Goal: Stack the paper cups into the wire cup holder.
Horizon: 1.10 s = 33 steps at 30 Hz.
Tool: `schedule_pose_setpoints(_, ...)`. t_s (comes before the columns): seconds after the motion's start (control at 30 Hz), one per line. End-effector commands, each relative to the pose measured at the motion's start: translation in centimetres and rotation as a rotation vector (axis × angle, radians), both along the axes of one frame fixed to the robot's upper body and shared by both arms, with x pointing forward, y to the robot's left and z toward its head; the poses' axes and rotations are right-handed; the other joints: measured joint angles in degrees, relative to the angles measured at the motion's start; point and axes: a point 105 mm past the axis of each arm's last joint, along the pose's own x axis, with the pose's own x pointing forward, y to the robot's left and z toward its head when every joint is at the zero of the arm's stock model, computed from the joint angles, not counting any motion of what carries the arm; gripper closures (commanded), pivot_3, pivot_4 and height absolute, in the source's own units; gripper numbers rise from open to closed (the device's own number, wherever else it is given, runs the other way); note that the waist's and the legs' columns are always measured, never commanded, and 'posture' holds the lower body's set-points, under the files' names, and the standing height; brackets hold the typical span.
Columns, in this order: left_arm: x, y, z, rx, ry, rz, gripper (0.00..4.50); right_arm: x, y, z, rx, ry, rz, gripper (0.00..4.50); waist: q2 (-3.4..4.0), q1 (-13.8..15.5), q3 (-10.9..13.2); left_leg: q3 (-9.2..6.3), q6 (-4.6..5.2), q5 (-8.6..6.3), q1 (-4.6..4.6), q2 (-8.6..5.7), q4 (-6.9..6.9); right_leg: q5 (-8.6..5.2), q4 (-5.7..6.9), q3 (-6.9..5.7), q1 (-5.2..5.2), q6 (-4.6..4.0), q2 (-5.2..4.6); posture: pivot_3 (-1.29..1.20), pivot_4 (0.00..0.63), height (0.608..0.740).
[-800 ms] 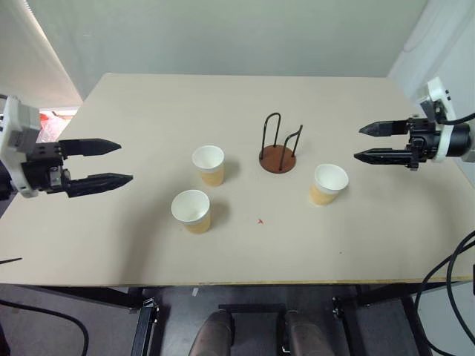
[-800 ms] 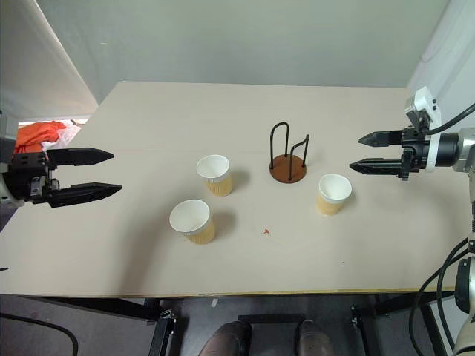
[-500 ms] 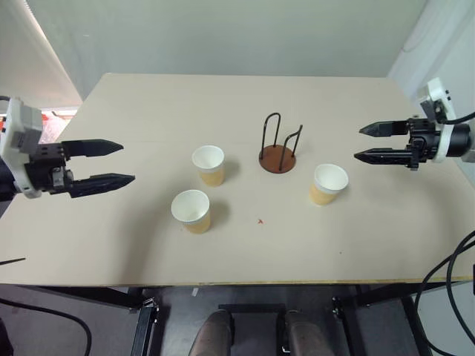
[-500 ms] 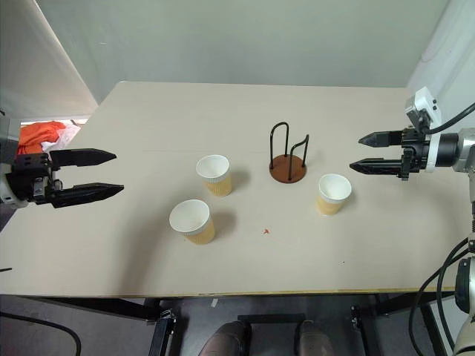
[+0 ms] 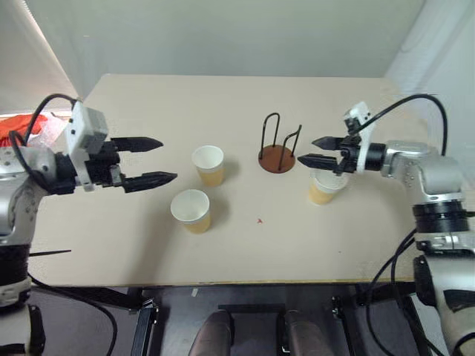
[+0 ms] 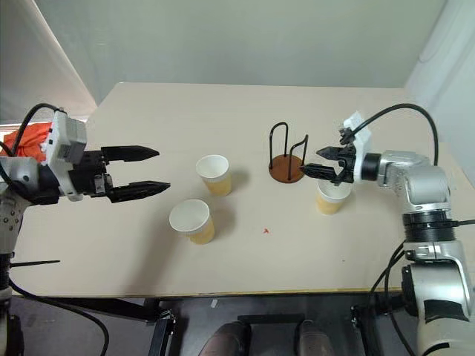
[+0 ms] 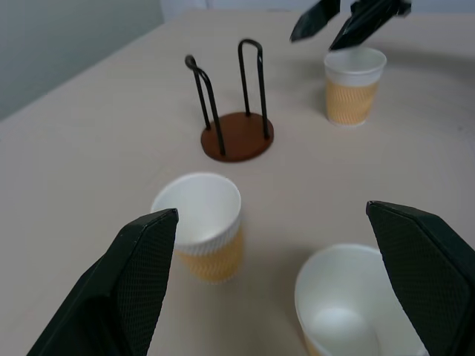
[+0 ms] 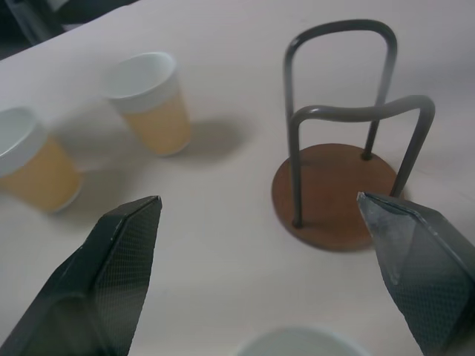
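Three tan paper cups with white rims stand upright on the beige table (image 5: 133,96): one (image 5: 208,164) left of centre, one (image 5: 191,210) in front of it, one (image 5: 325,187) to the right. Between them stands the empty wire cup holder (image 5: 277,157), black loops on a reddish-brown disc. My left gripper (image 5: 168,159) hovers open, just left of the two left cups and pointing at them. Open too, my right gripper (image 5: 305,150) hangs over the right cup's far rim, right beside the holder. In the right wrist view the holder (image 8: 334,191) is close ahead.
A small red mark (image 5: 260,220) lies on the table in front of the holder. An orange-red cloth (image 6: 28,136) lies beyond the table's left edge. Black cables hang by both arms.
Both arms have swung inward. The left gripper moved right toward the two left cups. The right gripper moved left to hover over the right cup. Both stay open, cups unmoved.
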Motion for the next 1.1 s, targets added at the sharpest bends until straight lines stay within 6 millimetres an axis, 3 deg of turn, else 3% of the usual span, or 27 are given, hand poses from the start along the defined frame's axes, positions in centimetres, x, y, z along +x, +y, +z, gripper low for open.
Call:
schedule_pose_setpoints(0.03,-0.4,-0.6,1.1,0.004,-0.046,-0.01,0.06,1.5,-0.1,1.6,0.041,-0.056,-0.113,0.0,0.0,0.0,0.0,0.0,0.0,0.0,0.01,0.01,-0.01,0.0,0.01,0.0,0.0,0.01,0.0,0.0,0.15,0.74)
schedule_pose_setpoints(0.27,-0.6,-0.6,1.1,0.012,-0.048,0.006,0.06,3.0,2.0,0.3,0.088,-0.018,-0.138,0.0,0.0,0.0,0.0,-0.01,-0.03,0.02,0.01,0.01,-0.01,0.01,0.02,0.0,-0.03,-0.05,0.0,0.0,0.15,0.74)
schedule_pose_setpoints(0.57,-1.0,-0.8,1.2,0.008,-0.06,0.018,0.06,4.9,3.6,0.4,0.146,-0.037,-0.184,0.0,0.0,0.1,0.0,-0.02,-0.07,0.0,-0.03,-0.01,-0.04,0.02,0.01,0.0,-0.09,-0.07,0.01,0.0,0.15,0.74)
schedule_pose_setpoints(0.73,-1.4,-0.7,0.9,0.022,-0.043,0.013,0.02,5.0,4.4,0.5,0.152,-0.044,-0.168,1.23,0.01,0.1,0.0,-0.04,-0.12,-0.03,-0.07,0.0,-0.05,0.02,0.02,-0.02,-0.15,-0.06,0.01,0.0,0.15,0.74)
schedule_pose_setpoints(0.9,-1.5,-0.5,1.0,0.028,-0.038,0.017,0.02,4.6,4.6,0.5,0.142,-0.037,-0.128,3.03,0.01,0.1,0.0,-0.04,-0.16,-0.07,-0.21,0.0,-0.02,0.03,0.0,-0.03,-0.25,-0.04,0.01,0.0,0.15,0.74)
schedule_pose_setpoints(1.03,-1.4,-0.6,1.2,0.028,-0.038,0.005,0.02,2.8,5.7,0.4,0.115,-0.013,0.004,4.44,0.0,0.1,0.0,-0.05,-0.2,-0.08,-0.25,0.0,-0.03,0.04,0.02,-0.04,-0.29,-0.02,0.01,0.0,0.15,0.74)
schedule_pose_setpoints(1.1,-1.3,-0.6,1.2,0.029,-0.038,0.001,0.02,1.3,6.4,0.6,0.11,-0.013,0.091,4.48,-0.01,0.1,0.0,-0.05,-0.23,-0.09,-0.25,0.02,-0.03,0.04,0.01,-0.08,-0.29,-0.02,0.02,0.0,0.15,0.74)
